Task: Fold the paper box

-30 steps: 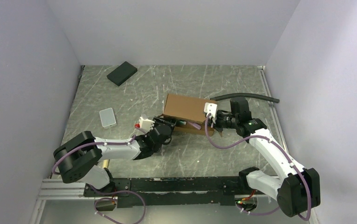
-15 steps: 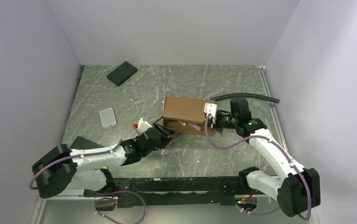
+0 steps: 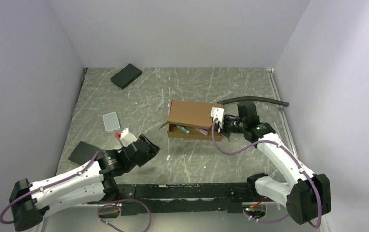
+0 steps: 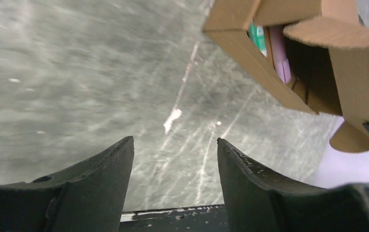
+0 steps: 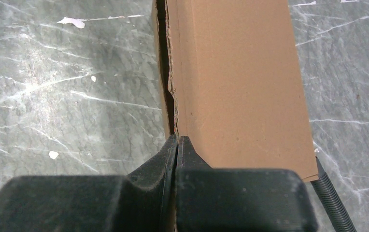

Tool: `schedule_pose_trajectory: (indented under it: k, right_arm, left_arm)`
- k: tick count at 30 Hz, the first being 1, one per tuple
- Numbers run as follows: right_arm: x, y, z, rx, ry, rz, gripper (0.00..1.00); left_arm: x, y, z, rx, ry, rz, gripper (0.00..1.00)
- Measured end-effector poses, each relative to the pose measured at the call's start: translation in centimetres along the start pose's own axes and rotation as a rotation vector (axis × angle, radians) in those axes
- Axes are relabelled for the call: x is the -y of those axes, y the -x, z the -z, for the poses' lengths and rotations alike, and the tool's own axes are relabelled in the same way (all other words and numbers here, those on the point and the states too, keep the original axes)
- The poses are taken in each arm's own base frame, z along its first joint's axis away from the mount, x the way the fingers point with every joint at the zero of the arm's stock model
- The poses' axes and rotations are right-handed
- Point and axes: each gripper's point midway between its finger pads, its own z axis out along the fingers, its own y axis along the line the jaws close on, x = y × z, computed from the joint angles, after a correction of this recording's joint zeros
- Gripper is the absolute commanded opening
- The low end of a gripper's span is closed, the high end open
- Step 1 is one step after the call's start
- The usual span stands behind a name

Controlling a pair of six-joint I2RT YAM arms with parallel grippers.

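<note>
I saw the paper box (image 3: 192,112) at frame centre on the table (image 3: 197,82) | left end effector (image 4: 173,145) spread, empty, lower left | right end effector (image 5: 177,140) pressed together at the box's right end

White arms (image 3: 281,157), black joints, looping purple cables (image 3: 231,147), black wedge-fingered claws (image 4: 174,141).

A robot lab cell: plain walls (image 3: 173,29) enclosing a scratched table (image 3: 197,87).
</note>
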Motion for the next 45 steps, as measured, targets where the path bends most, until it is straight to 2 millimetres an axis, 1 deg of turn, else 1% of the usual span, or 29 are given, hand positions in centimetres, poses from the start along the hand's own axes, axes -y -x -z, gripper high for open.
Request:
schedule_pose_trajectory:
  k: [2, 4, 6, 9, 11, 14, 16, 19, 22, 24, 25, 26, 27, 30, 31, 32, 34, 38, 40, 41, 45]
  right_arm:
    - [0.0, -0.1, -0.1, -0.003, 0.003, 0.000, 0.00]
    - [-0.1, -0.3, -0.2, -0.006, 0.007, -0.004, 0.00]
    - [-0.1, -0.3, -0.2, -0.007, 0.009, -0.004, 0.00]
    - [-0.1, -0.3, -0.2, -0.007, 0.010, -0.002, 0.00]
    - [-0.1, -0.3, -0.2, -0.007, 0.010, 0.000, 0.00]
    - [-0.1, -0.3, -0.3, -0.007, 0.012, 0.002, 0.00]
    - [-0.2, -0.3, -0.3, -0.008, 0.012, 0.001, 0.00]
    - [-0.2, -0.3, -0.3, -0.008, 0.013, 0.001, 0.00]
    - [-0.3, -0.3, -0.3, -0.009, 0.017, 0.001, 0.00]
    - [-0.4, -0.4, -0.3, -0.011, 0.022, 0.004, 0.00]
    - [-0.5, -0.4, -0.4, -0.012, 0.026, 0.005, 0.00]
    - [-0.6, -0.5, -0.4, -0.014, 0.030, 0.006, 0.00]
    - [-0.7, -0.5, -0.5, -0.017, 0.035, 0.005, 0.00]
    - [-0.9, -0.6, -0.5, -0.020, 0.044, 0.006, 0.00]
    - [-1.0, -0.6, -0.5, -0.021, 0.046, 0.006, 0.00]
    - [-1.0, -0.6, -0.5, -0.021, 0.047, 0.007, 0.00]
    - [-1.2, -0.6, -0.6, -0.021, 0.052, 0.007, 0.00]
    - [-1.3, -0.5, -0.5, -0.021, 0.055, 0.014, 0.00]
    - [-1.4, -0.4, -0.5, -0.020, 0.056, 0.015, 0.00]
    - [-1.4, -0.4, -0.4, -0.019, 0.056, 0.017, 0.00]
    - [-1.4, -0.1, -0.3, -0.013, 0.051, 0.025, 0.00]
  left_arm:
    - [-1.2, 1.3, 1.0, 0.044, 0.047, -0.017, 0.81]
    - [-2.1, 2.5, 1.9, 0.084, 0.092, -0.031, 0.93]
    - [-2.9, 3.8, 2.8, 0.126, 0.146, -0.049, 0.98]
    - [-3.6, 5.6, 3.8, 0.176, 0.238, -0.085, 1.00]
    - [-4.0, 6.6, 4.0, 0.195, 0.303, -0.120, 1.00]
    - [-4.9, 8.4, 3.4, 0.199, 0.411, -0.158, 1.00]
    - [-6.1, 9.8, 2.9, 0.178, 0.503, -0.173, 1.00]
    - [-7.8, 11.0, 2.5, 0.124, 0.603, -0.194, 1.00]
    - [-9.0, 11.4, 2.3, 0.072, 0.653, -0.233, 0.99]
    - [-9.2, 11.4, 2.3, 0.046, 0.660, -0.259, 1.00]
    - [-9.4, 11.5, 2.4, 0.043, 0.662, -0.270, 0.99]
    - [-9.4, 11.7, 2.5, 0.045, 0.661, -0.276, 0.95]
    - [-9.5, 12.0, 2.5, 0.053, 0.657, -0.278, 0.93]
    - [-9.8, 12.7, 2.3, 0.101, 0.620, -0.274, 0.92]
    - [-10.0, 12.8, 2.4, 0.122, 0.607, -0.270, 0.91]
    - [-10.3, 12.9, 2.4, 0.147, 0.592, -0.264, 0.87]
    - [-11.3, 12.8, 2.4, 0.185, 0.579, -0.251, 0.80]
    - [-14.0, 12.2, 1.7, 0.218, 0.621, -0.215, 0.76]
    - [-15.2, 11.9, 1.4, 0.205, 0.662, -0.202, 0.69]
    - [-15.7, 11.8, 1.3, 0.203, 0.686, -0.189, 0.68]
    - [-16.8, 12.0, 1.2, 0.210, 0.757, -0.121, 0.67]
